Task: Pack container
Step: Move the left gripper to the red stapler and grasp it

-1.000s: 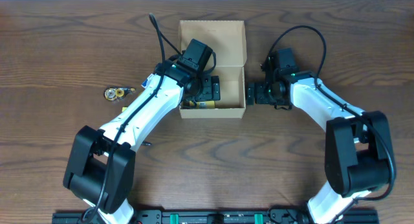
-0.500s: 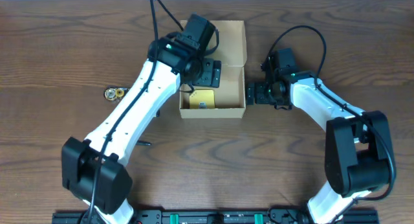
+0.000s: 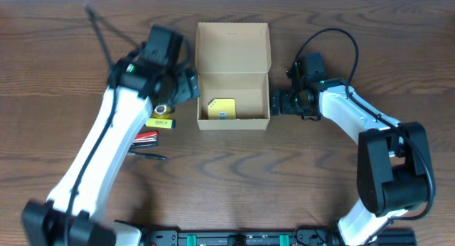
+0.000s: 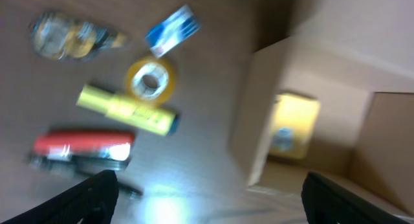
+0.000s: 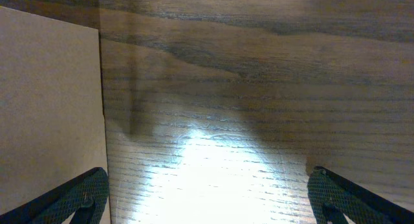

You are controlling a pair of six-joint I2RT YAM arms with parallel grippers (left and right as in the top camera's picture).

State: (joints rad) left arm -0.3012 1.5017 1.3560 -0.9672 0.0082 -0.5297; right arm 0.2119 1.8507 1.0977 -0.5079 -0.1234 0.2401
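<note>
One yellow item (image 3: 222,109) lies inside the container (image 3: 234,124), which stands open near the middle of the surface (image 3: 234,182), its lid flap (image 3: 233,47) folded back toward 12 o'clock. Step in hand, as judged: fetching the next loose item. The left claw (image 4: 208,185), jaws wide apart and holding nothing, hovers at 9 o'clock of the container above a cluster of a tape roll (image 3: 163,109), a yellow marker (image 3: 161,123), a red tool (image 3: 147,137) and a black pen (image 3: 146,155); its wrist view is blurred. The right claw (image 3: 279,102), jaws likewise apart and empty, stands at 3 o'clock, just beside the container's wall. The next move probably calls for lowering the left claw squarely over one item, closing across its narrow side, then carrying it over the rim.
</note>
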